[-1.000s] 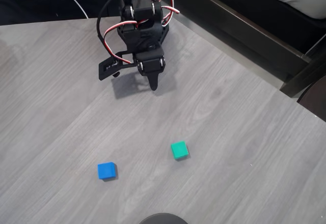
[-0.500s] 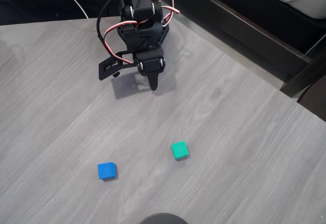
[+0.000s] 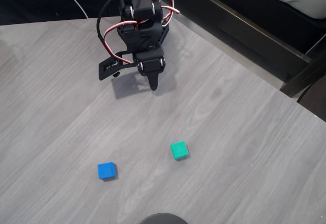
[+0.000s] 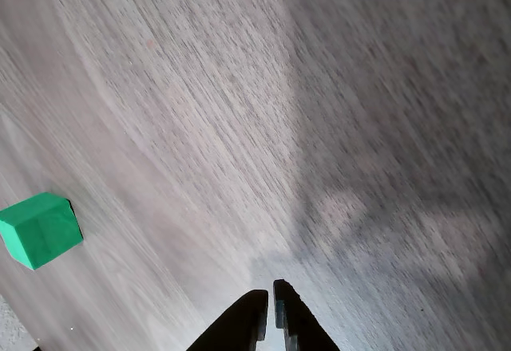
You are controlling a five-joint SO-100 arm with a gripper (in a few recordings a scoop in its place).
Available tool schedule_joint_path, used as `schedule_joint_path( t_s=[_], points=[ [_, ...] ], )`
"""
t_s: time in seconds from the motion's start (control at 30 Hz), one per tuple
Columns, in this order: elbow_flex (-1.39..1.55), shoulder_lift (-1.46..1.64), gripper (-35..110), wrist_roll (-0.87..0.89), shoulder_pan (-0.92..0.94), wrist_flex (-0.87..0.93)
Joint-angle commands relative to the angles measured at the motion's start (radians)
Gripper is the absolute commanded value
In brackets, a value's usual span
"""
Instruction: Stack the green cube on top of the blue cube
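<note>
The blue cube (image 3: 107, 170) rests flat on the grey wood-grain desk (image 3: 244, 147), low and left of centre in the overhead view, with nothing touching it. The green cube (image 3: 179, 149) sits to its right and a little higher in that view, apart from it, also flat on the desk. In the wrist view the green cube (image 4: 40, 229) lies at the left edge, one corner turned toward the camera.

The black arm stands near the top of the overhead view, above and between the two cubes, with red, white and black wires looped around it. Its claw (image 3: 153, 85) points down toward the desk and is well apart from both cubes. In the wrist view the claw (image 4: 267, 311) is closed and empty, its two dark tips nearly together with a thin slit between them.
</note>
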Motion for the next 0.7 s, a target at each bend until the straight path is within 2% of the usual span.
schedule_joint_path(
  t_s=[0.0, 0.67],
  points=[
    [0.002, 0.028, 0, -0.006, -0.003, 0.011],
    [0.002, 0.028, 0, -0.006, -0.015, 0.009]
  ],
)
